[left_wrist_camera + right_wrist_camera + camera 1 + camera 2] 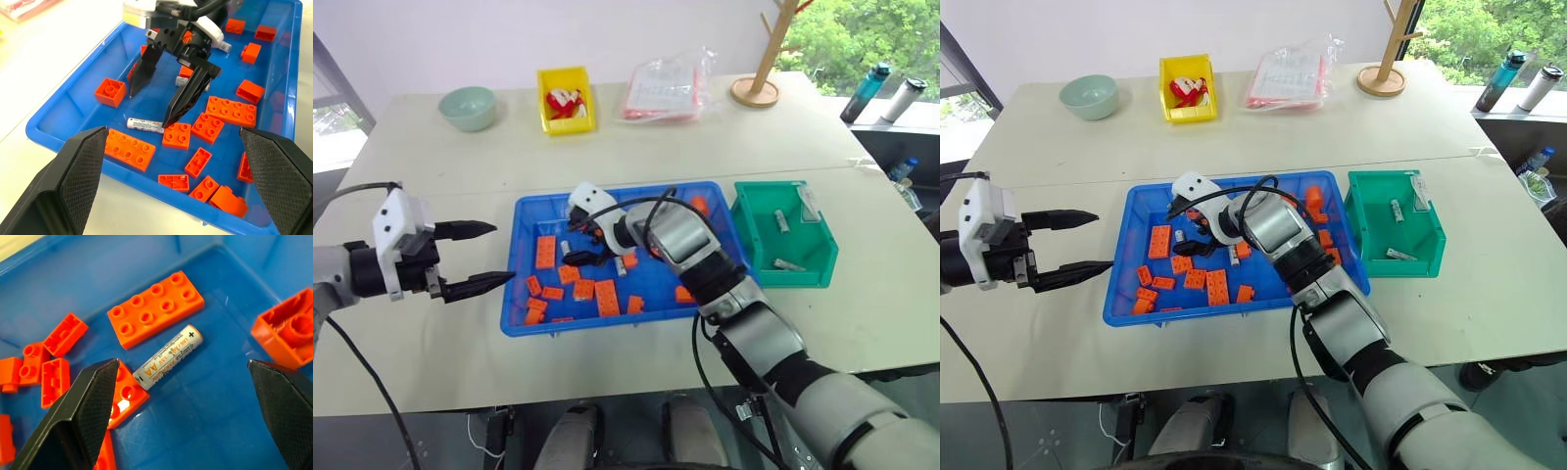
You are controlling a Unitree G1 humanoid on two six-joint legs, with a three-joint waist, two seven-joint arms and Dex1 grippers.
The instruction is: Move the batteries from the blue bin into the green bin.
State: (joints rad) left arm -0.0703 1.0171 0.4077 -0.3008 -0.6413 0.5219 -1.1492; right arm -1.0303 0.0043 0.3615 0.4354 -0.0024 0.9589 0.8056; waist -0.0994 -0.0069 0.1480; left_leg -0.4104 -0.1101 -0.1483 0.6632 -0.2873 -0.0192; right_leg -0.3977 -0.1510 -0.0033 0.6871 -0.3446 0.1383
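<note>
While down inside the blue bin [524,294], right gripper [165,95] spread wide, empty (nothing pinched); AA battery [167,357] between fingers, neither fingertip [168,119] touching it.

A pale table [460,166] carries the blue bin [524,211], green bin [822,269], yellow bin [566,122], pale bowl [468,108], a wooden stand [756,90], and what looks like a plastic bag [666,88].

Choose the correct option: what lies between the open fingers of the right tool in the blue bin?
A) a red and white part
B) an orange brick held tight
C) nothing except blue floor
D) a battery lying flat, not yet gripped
D: the right tool stands open over a battery lying flat on the blue bin floor, beside orange bricks.
</note>
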